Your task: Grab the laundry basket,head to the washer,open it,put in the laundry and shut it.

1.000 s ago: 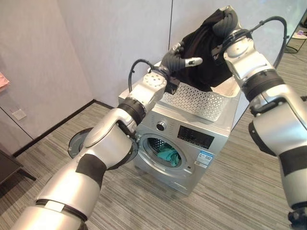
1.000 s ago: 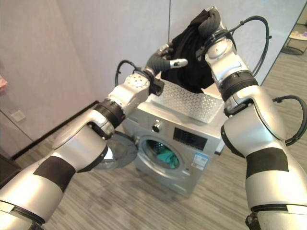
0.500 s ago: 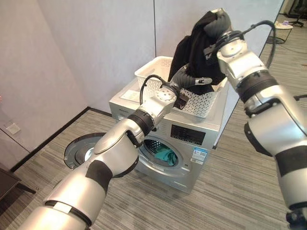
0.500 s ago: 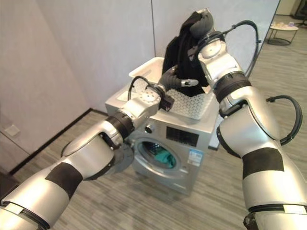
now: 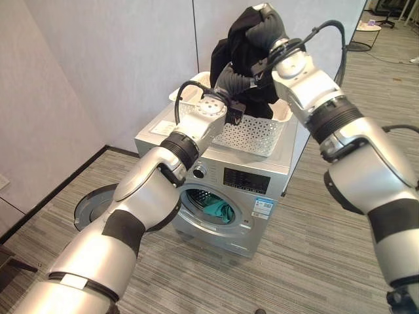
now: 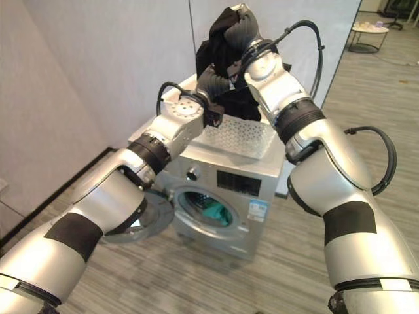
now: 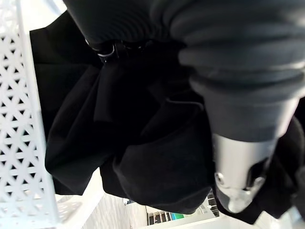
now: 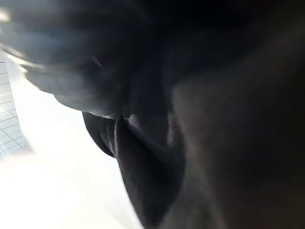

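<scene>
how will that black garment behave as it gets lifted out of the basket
Likely floppy: the black garment hangs in loose folds from the right hand above the white basket. Probably light, and its trailing cloth may snag the rim.

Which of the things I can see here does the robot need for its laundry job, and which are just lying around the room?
For the job: black garment, white laundry basket, washer with its open door, teal laundry in the drum, both hands.

Just lying about: round side table far back.

Room's evenly lit, soft shadows, nothing harsh. Right wrist view is pretty much mush: black garment (image 8: 219, 143) blurred up close, background past the right hand (image 5: 262, 26) blown out white.
</scene>
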You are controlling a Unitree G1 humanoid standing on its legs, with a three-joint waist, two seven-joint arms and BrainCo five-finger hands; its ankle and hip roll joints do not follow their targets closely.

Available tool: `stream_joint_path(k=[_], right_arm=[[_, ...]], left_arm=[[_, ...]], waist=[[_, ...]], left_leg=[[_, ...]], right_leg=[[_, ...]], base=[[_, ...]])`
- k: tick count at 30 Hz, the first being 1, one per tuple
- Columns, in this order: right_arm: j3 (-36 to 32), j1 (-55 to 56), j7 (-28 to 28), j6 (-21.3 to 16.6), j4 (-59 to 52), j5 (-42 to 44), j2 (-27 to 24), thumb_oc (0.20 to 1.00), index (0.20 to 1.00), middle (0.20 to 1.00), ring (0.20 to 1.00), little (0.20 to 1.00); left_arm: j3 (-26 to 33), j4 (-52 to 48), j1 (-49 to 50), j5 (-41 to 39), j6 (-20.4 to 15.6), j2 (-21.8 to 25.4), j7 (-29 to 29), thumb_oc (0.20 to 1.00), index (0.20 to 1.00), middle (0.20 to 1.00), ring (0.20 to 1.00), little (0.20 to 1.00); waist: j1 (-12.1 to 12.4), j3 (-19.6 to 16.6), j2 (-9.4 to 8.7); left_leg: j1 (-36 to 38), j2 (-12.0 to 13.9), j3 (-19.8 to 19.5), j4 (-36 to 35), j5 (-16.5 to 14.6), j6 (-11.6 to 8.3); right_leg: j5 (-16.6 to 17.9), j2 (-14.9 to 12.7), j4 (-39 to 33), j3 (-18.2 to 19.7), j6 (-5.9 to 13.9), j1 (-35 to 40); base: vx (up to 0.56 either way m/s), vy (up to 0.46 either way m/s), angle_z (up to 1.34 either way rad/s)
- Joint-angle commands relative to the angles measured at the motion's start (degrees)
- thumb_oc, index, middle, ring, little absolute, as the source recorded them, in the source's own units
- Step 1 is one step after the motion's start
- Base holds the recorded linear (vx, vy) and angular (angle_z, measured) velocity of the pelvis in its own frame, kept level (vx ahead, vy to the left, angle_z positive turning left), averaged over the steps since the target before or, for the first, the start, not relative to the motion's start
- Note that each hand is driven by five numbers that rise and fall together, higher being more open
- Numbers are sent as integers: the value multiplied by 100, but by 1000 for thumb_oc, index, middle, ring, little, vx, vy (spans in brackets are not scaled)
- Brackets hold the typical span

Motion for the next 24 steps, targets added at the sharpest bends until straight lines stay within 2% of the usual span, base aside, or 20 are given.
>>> stream_joint_path(k=[1, 5, 6, 10, 11, 12, 13, 18, 21, 22, 24], right_arm=[[183, -949, -26, -524, 426, 108, 198, 200, 200, 200, 200, 200], [107, -822, -33, -653, 297, 189, 265, 200, 200, 200, 200, 200], [101, -758, 15, -732, 290, 285, 260, 200, 200, 200, 200, 200], [119, -680, 38, -794, 235, 388, 222, 200, 200, 200, 200, 200], [108, -571, 79, -831, 166, 464, 182, 420, 420, 420, 420, 420], [127, -507, 88, -852, 109, 454, 155, 780, 780, 780, 780, 780], [123, -463, 80, -866, 46, 454, 121, 1000, 1000, 1000, 1000, 1000], [8, -152, -26, -1066, -621, 418, -185, 1000, 1000, 1000, 1000, 1000], [-302, 253, -181, -1293, -1343, 334, -699, 1000, 1000, 1000, 1000, 1000], [-413, 412, -196, -1339, -1538, 258, -1012, 1000, 1000, 1000, 1000, 1000], [-521, 543, -225, -1401, -1607, 215, -1420, 1000, 1000, 1000, 1000, 1000]], left_arm=[[356, 200, -991, -134, -697, 266, 84, 200, 200, 200, 200, 200], [546, 238, -912, -74, -791, 227, 127, 200, 200, 200, 200, 200], [499, 265, -946, 218, -846, 257, 179, 200, 200, 200, 200, 200], [440, 214, -937, 441, -920, 307, 225, 200, 200, 200, 200, 200], [426, 181, -903, 561, -961, 338, 266, 200, 200, 200, 200, 200], [437, 160, -882, 637, -984, 358, 310, 200, 200, 200, 200, 200], [436, 143, -882, 704, -1006, 380, 359, 200, 200, 200, 200, 200], [509, -106, -819, 978, -1157, 665, 586, 200, 200, 200, 200, 200], [700, -374, -650, 1148, -1298, 1011, 760, 200, 200, 200, 200, 200], [770, -530, -583, 1227, -1369, 1154, 844, 200, 200, 200, 200, 200], [802, -539, -599, 1327, -1395, 1327, 875, 200, 200, 200, 200, 200]], waist=[[-36, 127, -100], [-131, 191, -55], [-158, 213, -42], [-175, 234, -39], [-194, 249, -38], [-206, 255, -37], [-219, 265, -40], [-293, 275, -18], [-353, 256, 2], [-366, 240, 11], [-391, 207, 12]], left_leg=[[66, 129, -185, 17, -62, -308], [12, 165, -125, 17, -23, -335], [-10, 179, -100, 17, -3, -342], [-27, 195, -74, 17, 11, -347], [-31, 201, -66, 17, 17, -348], [-24, 206, -57, 17, 19, -348], [-22, 212, -46, 17, 18, -347], [-4, 235, -25, 17, 5, -338], [36, 225, 9, 17, -36, -330], [53, 223, 23, 17, -60, -325], [88, 215, 52, 17, -91, -324]], right_leg=[[-532, 96, 69, 23, 176, 266], [-513, 113, 74, 88, 158, 168], [-508, 128, 84, 121, 144, 125], [-509, 137, 105, 134, 132, 89], [-514, 146, 114, 142, 125, 78], [-515, 153, 105, 145, 119, 86], [-517, 157, 110, 146, 114, 82], [-529, 168, 117, 169, 109, 84], [-542, 159, 123, 165, 111, 118], [-542, 151, 117, 155, 121, 134], [-540, 142, 99, 153, 136, 173]], base=[[0, 0, 0], [-16, -9, -6], [-34, -22, -26], [-14, -16, -16], [-8, -18, -3], [0, 0, 0], [0, 0, 0], [2, -3, -5], [4, 4, -2], [0, 0, 0], [12, 7, 2]])
